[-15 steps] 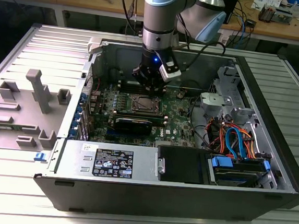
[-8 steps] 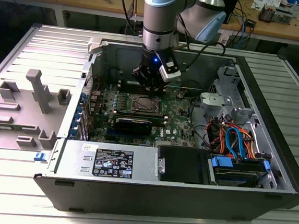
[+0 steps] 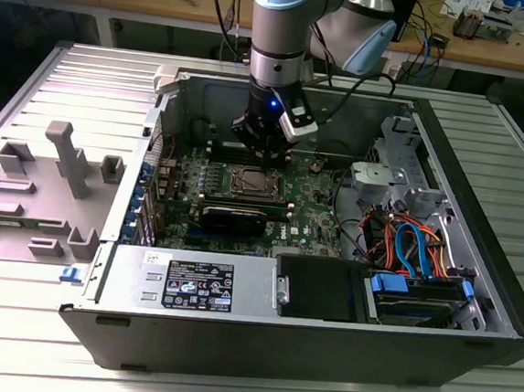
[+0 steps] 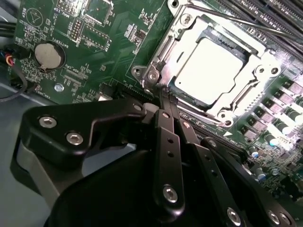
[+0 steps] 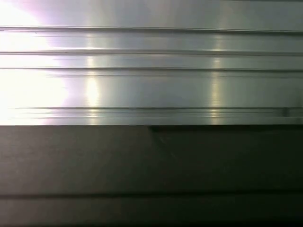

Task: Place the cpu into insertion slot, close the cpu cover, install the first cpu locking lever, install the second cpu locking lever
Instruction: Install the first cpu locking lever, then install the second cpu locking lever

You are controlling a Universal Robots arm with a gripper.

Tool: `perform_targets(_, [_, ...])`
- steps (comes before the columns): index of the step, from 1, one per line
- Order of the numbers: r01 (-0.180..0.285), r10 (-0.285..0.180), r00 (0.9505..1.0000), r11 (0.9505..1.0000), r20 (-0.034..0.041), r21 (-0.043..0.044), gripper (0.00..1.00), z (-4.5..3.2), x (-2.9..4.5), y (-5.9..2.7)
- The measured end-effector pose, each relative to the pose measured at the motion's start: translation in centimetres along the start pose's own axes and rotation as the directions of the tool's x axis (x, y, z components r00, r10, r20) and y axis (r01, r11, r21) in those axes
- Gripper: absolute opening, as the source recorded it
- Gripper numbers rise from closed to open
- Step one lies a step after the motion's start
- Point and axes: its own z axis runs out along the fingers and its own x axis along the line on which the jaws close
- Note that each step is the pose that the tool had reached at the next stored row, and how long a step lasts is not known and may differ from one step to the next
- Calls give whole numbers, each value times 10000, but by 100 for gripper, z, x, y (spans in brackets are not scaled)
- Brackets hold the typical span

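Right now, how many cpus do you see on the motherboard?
1. The cpu lies in the insertion slot, framed by the cpu cover, just beyond the gripper. Others may be hidden behind the arm.

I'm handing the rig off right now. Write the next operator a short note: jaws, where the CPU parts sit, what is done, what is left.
Gripper: jaws shut together, holding nothing, tips right at the corner of the cpu cover, by a thin metal lever along the socket.
cpu: lying flat in the insertion slot on the green motherboard.
Done: cpu placed; cover looks lowered over it, its silver top showing through the cut-out.
Left: both locking levers; I cannot tell whether either is latched yet.
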Motion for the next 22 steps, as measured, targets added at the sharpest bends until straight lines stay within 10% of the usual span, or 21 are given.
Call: perform_targets(22, [4, -3, 10000, 10000, -17, 75, 11, -10, 0, -64])
